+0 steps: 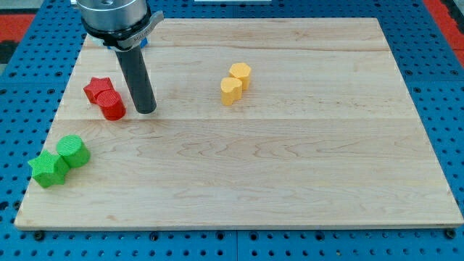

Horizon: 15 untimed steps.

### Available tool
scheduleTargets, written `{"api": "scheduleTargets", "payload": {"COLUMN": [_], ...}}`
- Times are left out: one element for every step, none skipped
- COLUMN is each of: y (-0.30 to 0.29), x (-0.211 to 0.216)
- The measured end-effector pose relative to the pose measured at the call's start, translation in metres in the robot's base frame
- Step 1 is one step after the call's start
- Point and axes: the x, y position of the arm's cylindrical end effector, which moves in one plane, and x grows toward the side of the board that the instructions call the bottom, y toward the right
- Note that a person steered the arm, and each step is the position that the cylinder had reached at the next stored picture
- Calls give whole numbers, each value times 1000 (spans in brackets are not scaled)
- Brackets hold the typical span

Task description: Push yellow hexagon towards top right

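The yellow hexagon [241,74] lies on the wooden board [290,167], above the middle. A second yellow block [230,91], heart-like in shape, touches it at its lower left. My tip [146,110] rests on the board far to the view's left of both yellow blocks. It stands just right of a red cylinder [112,106] and a red star [98,88], which touch each other.
A green cylinder [73,151] and a green star [48,169] sit together near the board's lower left edge. A blue pegboard table [435,43] surrounds the board. Part of a blue block [144,41] shows behind the rod's mount.
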Motion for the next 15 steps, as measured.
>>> {"api": "scheduleTargets", "payload": {"y": [0, 0, -2, -1, 7, 7, 10, 12, 24, 37, 54, 74, 113, 114, 138], "x": [0, 1, 1, 1, 1, 1, 0, -19, -21, -21, -21, -17, -16, -16, -38]}}
